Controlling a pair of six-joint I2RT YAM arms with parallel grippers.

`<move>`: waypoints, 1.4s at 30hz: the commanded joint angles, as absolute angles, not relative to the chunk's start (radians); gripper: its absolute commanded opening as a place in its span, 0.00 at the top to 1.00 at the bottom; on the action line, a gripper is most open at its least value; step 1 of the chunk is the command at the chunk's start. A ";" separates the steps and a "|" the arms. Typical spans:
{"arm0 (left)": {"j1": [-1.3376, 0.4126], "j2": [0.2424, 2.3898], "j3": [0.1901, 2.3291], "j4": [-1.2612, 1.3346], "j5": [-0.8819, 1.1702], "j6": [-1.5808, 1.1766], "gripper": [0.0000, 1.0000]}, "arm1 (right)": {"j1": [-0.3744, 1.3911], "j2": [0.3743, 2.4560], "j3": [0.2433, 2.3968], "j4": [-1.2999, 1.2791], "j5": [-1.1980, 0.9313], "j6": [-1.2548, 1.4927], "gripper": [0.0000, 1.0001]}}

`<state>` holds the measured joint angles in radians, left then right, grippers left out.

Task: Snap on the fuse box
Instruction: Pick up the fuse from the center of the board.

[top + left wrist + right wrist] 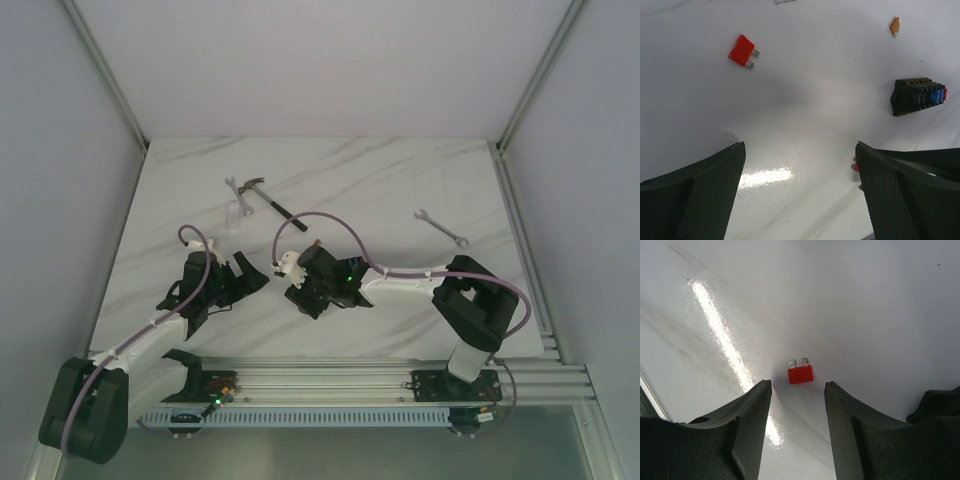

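So the fuse box (918,96) is just sitting on the white marble table (400,180), not held by anything. In the left wrist view it's off to the right, ahead of the left gripper (800,150) and clear of both fingers. It's a small black ribbed block lying at a bit of a tilt, with a row of slots across its face: blue pieces near one end, a red one right at the edge, and what looks like brownish contacts along the top side. The left gripper is spread wide with nothing but bare table between the jaws. A loose red fuse (742,51) lies further out to its left and an orange fuse (894,26) is up beyond the box. The right gripper (797,390) is parted about halfway, also pinching nothing — a second red fuse (800,372) lies flat just past its fingertips. The hammer (262,197) and wrench (443,227) are further back.
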<state>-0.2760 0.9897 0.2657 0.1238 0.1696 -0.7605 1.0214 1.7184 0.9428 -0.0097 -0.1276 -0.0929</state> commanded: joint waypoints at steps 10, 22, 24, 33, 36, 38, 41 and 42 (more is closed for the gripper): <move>-0.258 0.997 0.254 0.130 0.243 -0.774 0.00 | 1.033 1.791 0.940 0.029 -0.152 -0.174 0.57; -0.258 0.995 0.255 0.130 0.267 -0.781 0.00 | 1.064 1.804 0.956 -0.077 -0.075 -0.232 0.64; -0.257 0.993 0.256 0.130 0.267 -0.782 0.00 | 1.066 1.808 0.961 -0.091 -0.079 -0.237 0.69; -0.258 0.992 0.255 0.142 0.301 -0.786 0.00 | 1.064 1.797 0.958 -0.094 -0.068 -0.225 0.83; -0.258 1.002 0.252 0.178 0.357 -0.797 0.02 | 1.062 1.767 0.943 -0.054 -0.071 -0.211 0.85; -0.261 1.010 0.246 0.212 0.391 -0.812 0.04 | 1.060 1.743 0.939 -0.026 -0.081 -0.205 0.85; -0.267 1.017 0.233 0.264 0.427 -0.843 0.07 | 1.052 1.712 0.936 0.008 -0.107 -0.198 0.85; -0.268 1.020 0.229 0.279 0.435 -0.854 0.08 | 1.049 1.703 0.933 0.020 -0.110 -0.195 0.86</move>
